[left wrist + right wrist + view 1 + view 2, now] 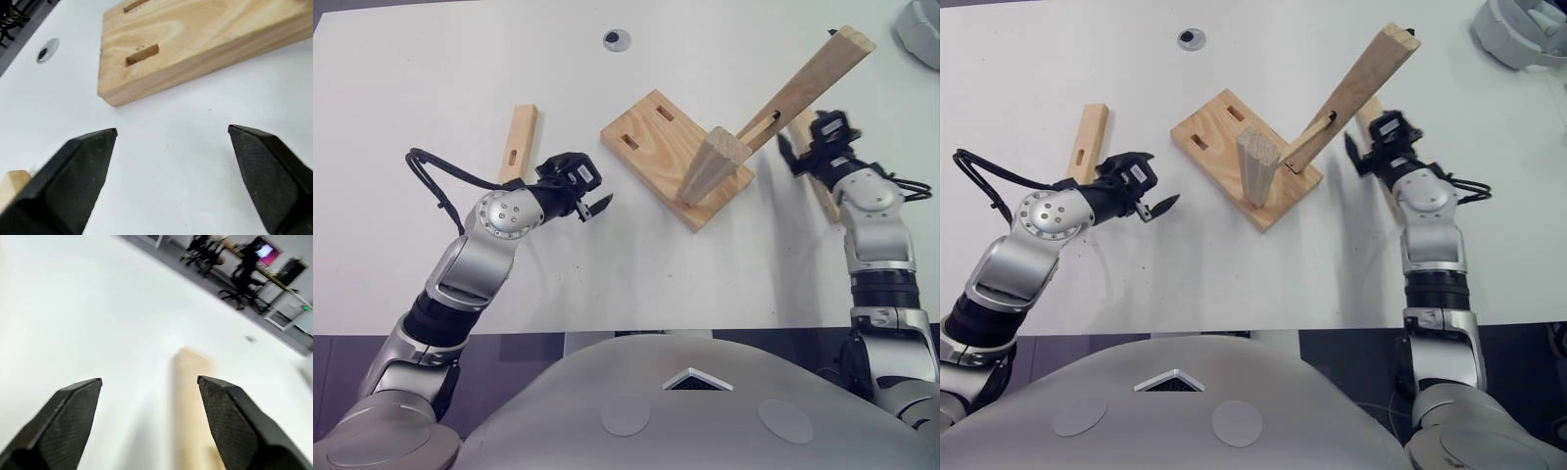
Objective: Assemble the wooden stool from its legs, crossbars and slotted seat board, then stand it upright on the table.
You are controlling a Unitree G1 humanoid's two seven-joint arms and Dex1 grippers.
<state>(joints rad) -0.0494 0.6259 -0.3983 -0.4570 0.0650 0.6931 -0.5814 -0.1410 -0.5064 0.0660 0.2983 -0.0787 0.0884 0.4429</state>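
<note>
White table [411, 78], with a small dark round fitting [616, 39] set into it near the far edge and a grey object [918, 29] at the far right corner.

The seat board [641, 147] lies flat at the middle of the worktop, turned diagonally, with two slots open on its far-left half. We see an upright leg [710, 162] standing on its near-right half. A leaning leg [813, 73] meets the board beside it and tilts up toward the far right corner. A loose slotted piece [519, 142] lies flat toward the left edge, well apart from the board.

The left arm is bent at the elbow and its forearm crosses inward. The left gripper [172, 129] points at the board's near-left edge, fingers spread over bare worktop, holding nothing.

The right arm's forearm runs straight away from the near edge. The right gripper [149, 379] is also spread and empty, and hangs over another wooden piece [188, 396] lying flat toward the right edge.
</note>
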